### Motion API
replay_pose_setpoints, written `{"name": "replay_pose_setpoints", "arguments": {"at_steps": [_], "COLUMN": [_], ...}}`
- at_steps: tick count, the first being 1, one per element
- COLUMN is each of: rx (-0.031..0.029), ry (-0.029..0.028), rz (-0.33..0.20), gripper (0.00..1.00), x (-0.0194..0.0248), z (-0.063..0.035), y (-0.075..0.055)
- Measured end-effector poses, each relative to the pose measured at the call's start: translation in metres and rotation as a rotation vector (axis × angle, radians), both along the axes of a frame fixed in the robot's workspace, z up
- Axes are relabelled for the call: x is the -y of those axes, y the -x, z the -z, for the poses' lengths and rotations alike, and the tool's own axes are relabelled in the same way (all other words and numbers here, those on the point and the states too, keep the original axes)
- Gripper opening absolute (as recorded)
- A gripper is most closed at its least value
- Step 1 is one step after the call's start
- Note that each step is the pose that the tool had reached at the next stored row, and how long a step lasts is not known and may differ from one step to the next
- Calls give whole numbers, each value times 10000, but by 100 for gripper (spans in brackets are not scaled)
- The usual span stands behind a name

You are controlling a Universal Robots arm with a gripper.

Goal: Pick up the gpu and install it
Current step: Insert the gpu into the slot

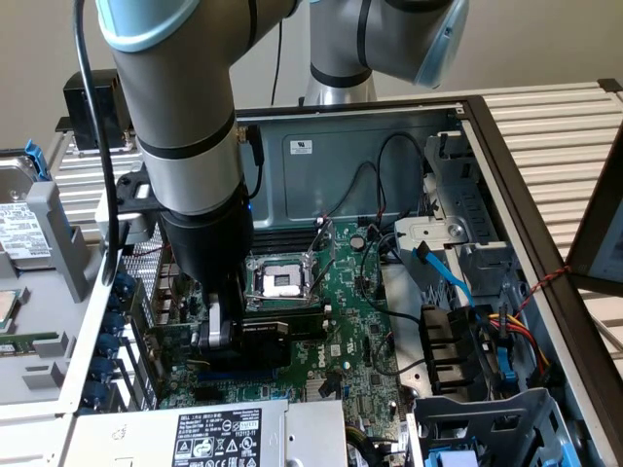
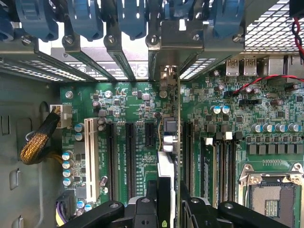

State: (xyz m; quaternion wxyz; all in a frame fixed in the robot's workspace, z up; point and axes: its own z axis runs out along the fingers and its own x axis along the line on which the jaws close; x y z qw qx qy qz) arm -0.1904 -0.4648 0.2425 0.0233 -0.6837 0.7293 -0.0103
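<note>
Bare metal, green board and dark plastic inside an open computer case.
The case wall [image 1: 331, 146] is dull grey sheet metal, perforated at the rear grille [image 2: 273, 31]. The motherboard [image 2: 237, 118] is glossy green laminate with matt black plastic slots [image 2: 129, 156] and one white slot [image 2: 91, 156]. Slot clips [image 2: 85, 16] are smooth blue plastic. The gpu [image 2: 166, 142] shows a silver metal bracket edge. The gripper [image 2: 164, 209] is matt black; a cable [image 2: 35, 142] wears woven gold braid.

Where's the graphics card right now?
The gpu is inside the computer case, held edge-down over the motherboard by the gripper, just in front of the empty processor socket in the exterior view.
</note>
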Motion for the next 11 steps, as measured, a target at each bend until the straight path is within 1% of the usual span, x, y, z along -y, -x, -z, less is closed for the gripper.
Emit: {"name": "replay_pose_setpoints", "arguments": {"at_steps": [11], "rx": [0], "ry": [1], "rz": [0], "gripper": [27], "x": [3], "z": [2], "y": [-1]}}
